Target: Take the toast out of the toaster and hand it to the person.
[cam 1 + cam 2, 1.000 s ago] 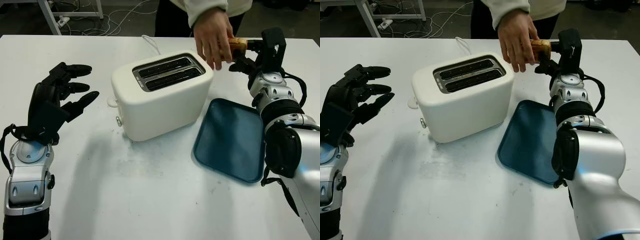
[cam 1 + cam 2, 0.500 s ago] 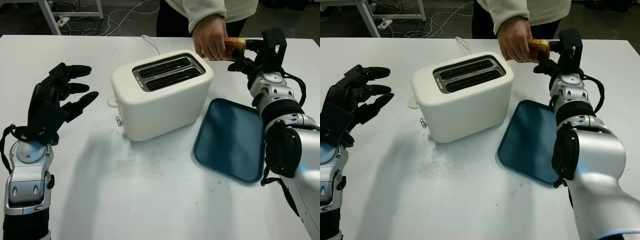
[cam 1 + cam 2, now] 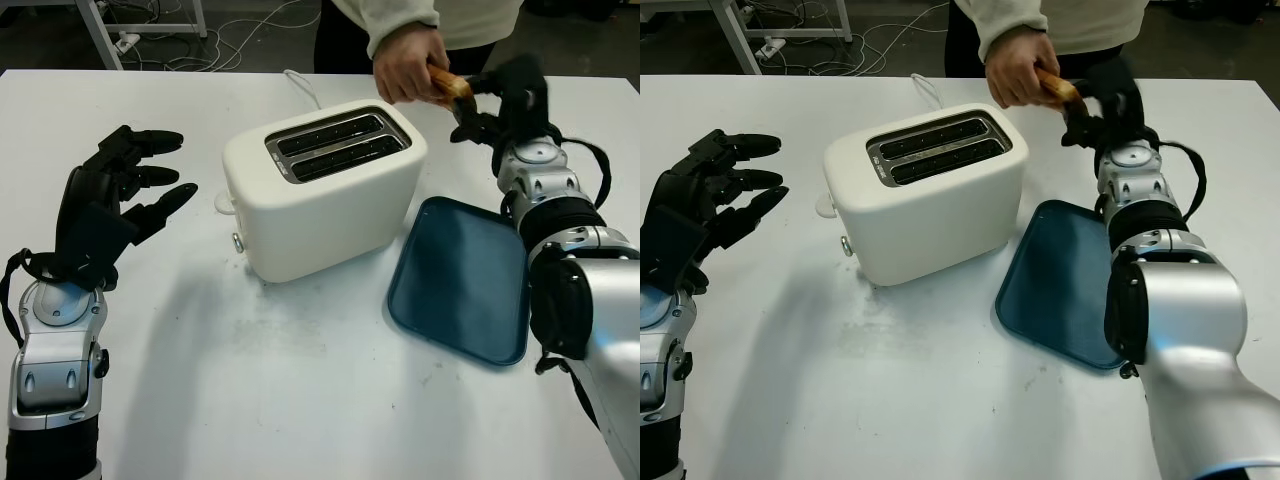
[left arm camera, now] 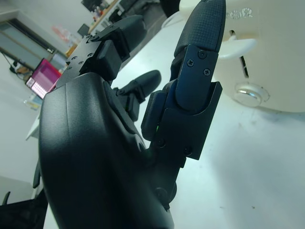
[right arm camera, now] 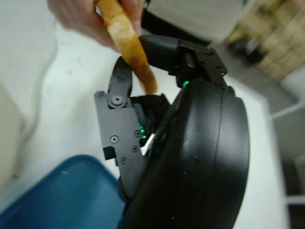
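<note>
Since a second ago the person's hand (image 3: 405, 62) has lifted and tilted the toast (image 3: 447, 82) away from my right robot hand (image 3: 492, 98). In the right wrist view the toast (image 5: 127, 44) sits at my fingers (image 5: 164, 50); whether they grip it I cannot tell. My left robot hand (image 3: 105, 200) hangs open beside the toaster (image 3: 320, 185).
</note>
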